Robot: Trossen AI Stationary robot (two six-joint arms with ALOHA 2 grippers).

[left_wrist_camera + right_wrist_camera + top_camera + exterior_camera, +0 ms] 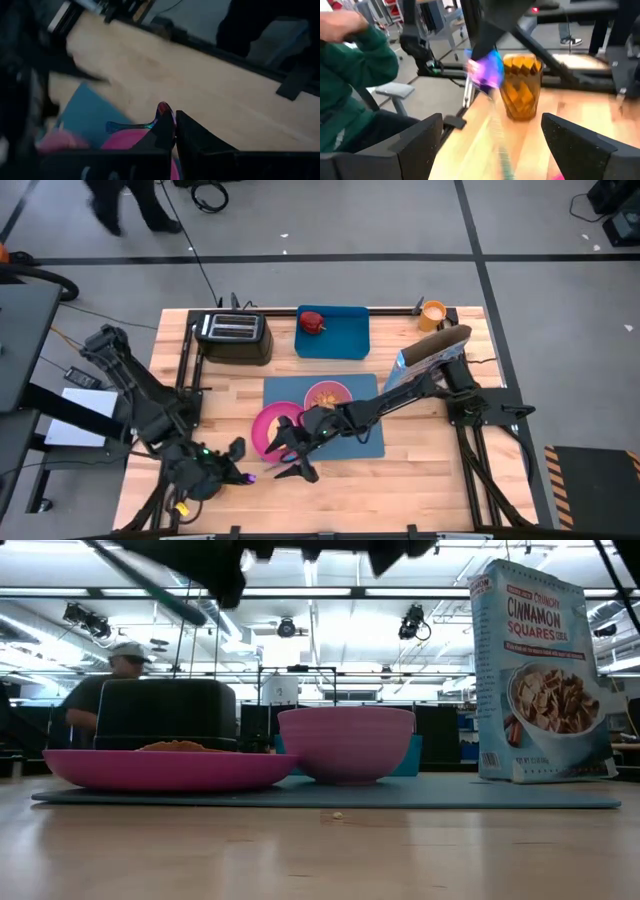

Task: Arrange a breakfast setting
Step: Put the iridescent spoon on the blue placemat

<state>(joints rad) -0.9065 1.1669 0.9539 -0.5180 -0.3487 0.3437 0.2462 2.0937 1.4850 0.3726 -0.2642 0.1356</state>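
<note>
Nearest the front edge of the tabletop (pixel 420 470), the left gripper (pixel 238 452) sits pinched shut, apparently on the blue-handled spoon (pixel 116 125), though what it clamps is blurred. Just beside it the right gripper (pixel 293 452) hangs with fingers spread wide, empty, over the rim of the pink plate (pixel 275 430). The plate and the pink bowl (pixel 327 396) rest on the blue mat (pixel 365 442); toast (pixel 175 747) lies on the plate. Farther back, the apple (pixel 312 322) sits in the blue tray (pixel 345 340), the orange cup (pixel 432 314) at the corner. The grippers crowd together: a handover could clash, dropping the spoon or nudging the plate
</note>
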